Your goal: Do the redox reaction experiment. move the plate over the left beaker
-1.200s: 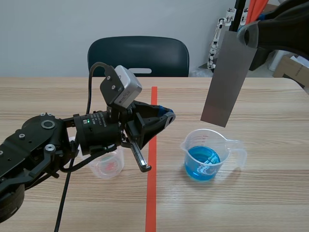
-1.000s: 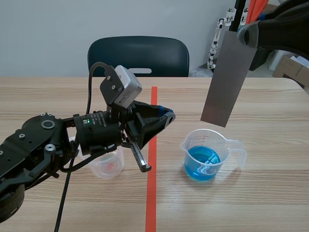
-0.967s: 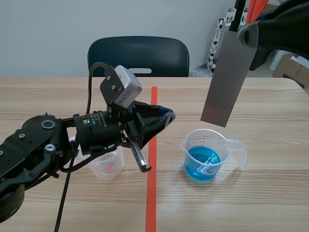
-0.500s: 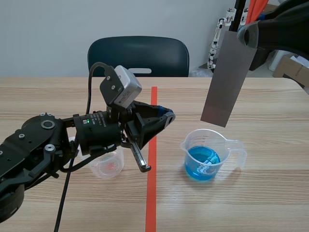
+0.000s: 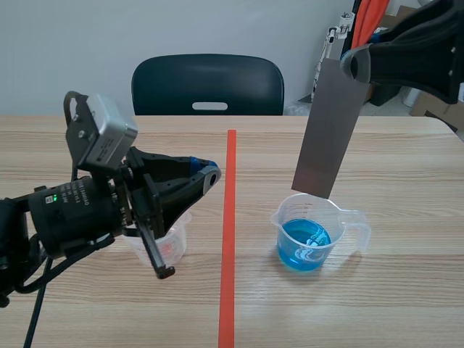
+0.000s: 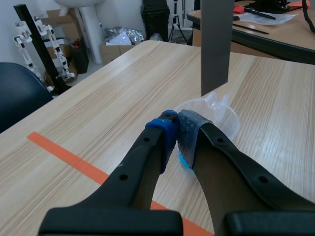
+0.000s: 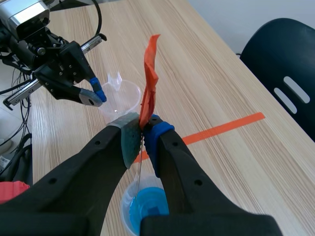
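Note:
A long grey metal plate (image 5: 328, 127) hangs upright from my right gripper (image 5: 353, 64), which is shut on its top edge. Its lower end sits just over the back rim of the right beaker (image 5: 312, 232), which holds blue liquid. The left beaker (image 5: 163, 243) is clear with a little pink at the bottom. My left gripper (image 5: 206, 170) is shut on nothing, hovering beside the left beaker. In the right wrist view the plate (image 7: 149, 73) shows edge-on between my right gripper (image 7: 142, 129). The left wrist view shows my left gripper (image 6: 175, 130), with the plate (image 6: 216, 44) ahead.
An orange-red tape line (image 5: 229, 239) runs down the table between the beakers. A dark chair (image 5: 207, 83) stands behind the table. The left arm's body (image 5: 72, 214) covers the table's left front. The left beaker (image 7: 120, 96) lies beside the left arm's gripper (image 7: 93, 96).
The left arm has drawn back to the left, its shut gripper now beside the left beaker. The right gripper has carried the plate slightly left and lower.

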{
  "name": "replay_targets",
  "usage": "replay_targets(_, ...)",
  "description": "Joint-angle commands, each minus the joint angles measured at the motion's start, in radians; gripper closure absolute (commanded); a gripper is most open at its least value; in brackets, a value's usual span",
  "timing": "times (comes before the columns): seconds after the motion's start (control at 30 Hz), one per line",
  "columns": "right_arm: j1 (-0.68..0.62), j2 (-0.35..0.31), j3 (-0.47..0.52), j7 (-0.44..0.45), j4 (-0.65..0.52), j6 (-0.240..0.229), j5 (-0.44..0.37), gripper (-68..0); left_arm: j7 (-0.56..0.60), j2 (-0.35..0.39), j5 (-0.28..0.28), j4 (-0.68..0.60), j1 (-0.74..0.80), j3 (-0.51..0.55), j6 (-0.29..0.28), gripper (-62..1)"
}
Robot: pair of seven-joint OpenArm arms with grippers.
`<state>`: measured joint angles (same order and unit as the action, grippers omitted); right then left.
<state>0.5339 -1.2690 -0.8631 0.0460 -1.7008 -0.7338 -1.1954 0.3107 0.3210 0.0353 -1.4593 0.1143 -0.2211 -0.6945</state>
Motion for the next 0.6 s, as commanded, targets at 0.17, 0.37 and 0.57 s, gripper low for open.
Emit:
replay_targets(0.17, 0.015, 0.081, 0.030, -0.041, -0.003, -0.012, 0.002, -0.6, 0.071, 0.043, 0.081, -0.107, 0.214, 0.134, -0.002, -3.1)
replay_targets(0.37, 0.016, 0.182, 0.063, -0.129, -0.020, -0.012, 0.018, -0.6, 0.215, 0.048, 0.081, -0.148, 0.415, 0.257, -0.002, -3.1)
replay_targets(0.57, 0.018, 0.295, 0.100, -0.219, -0.039, -0.012, 0.018, -0.6, 0.369, 0.047, 0.080, -0.148, 0.585, 0.328, -0.002, -3.1)
